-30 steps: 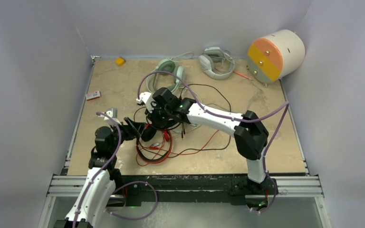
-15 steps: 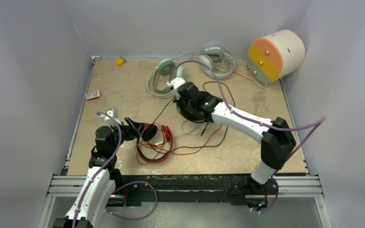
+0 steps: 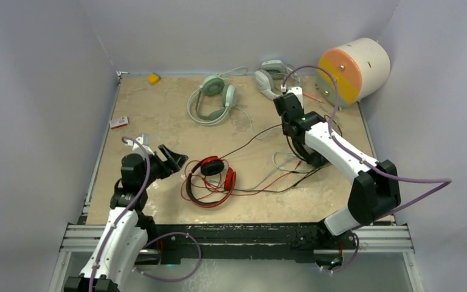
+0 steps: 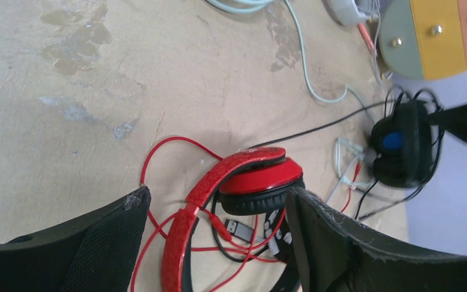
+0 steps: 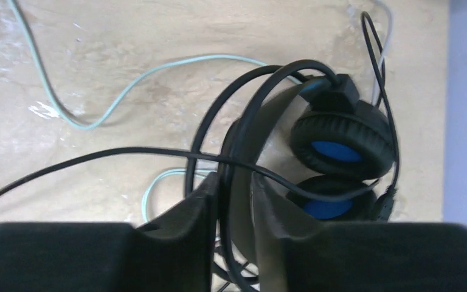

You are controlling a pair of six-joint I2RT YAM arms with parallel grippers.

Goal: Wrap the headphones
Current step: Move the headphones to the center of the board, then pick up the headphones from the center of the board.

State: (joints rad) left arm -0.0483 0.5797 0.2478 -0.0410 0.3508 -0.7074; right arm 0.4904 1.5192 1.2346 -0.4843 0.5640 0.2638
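The right claw (image 5: 234, 182) is pinched shut on the headband of the black headset with blue ear cups (image 5: 340, 146), one finger on each side of the band. The two cups sit folded together just past the fingertips, near the right edge of the counter (image 3: 158, 121). Whether the cups rest on the surface or hang clear of it cannot be told. Loops of its black cable (image 5: 97, 159) arch over the band and trail off leftward across the counter. In the overhead view this claw (image 3: 307, 149) points down at the headset (image 3: 314, 160) on the right side of the counter. The left claw (image 4: 216, 196) is spread wide and holds nothing. It hovers low at the near left (image 3: 173, 159), its open jaws facing the red-and-black headset (image 4: 255, 173). That headset lies on the counter just beyond the fingertips (image 3: 214, 172), and its red cable (image 4: 158, 149) lies around it in loose loops. Farther out, the mint-green headset (image 3: 213, 97) lies flat near the back of the counter. Its pale cable (image 3: 252, 126) snakes forward toward the middle. Behind it lies a grey-white headset (image 3: 273, 79), and a drum with an orange, yellow and green face (image 3: 352, 70) sits tipped in the far right corner.
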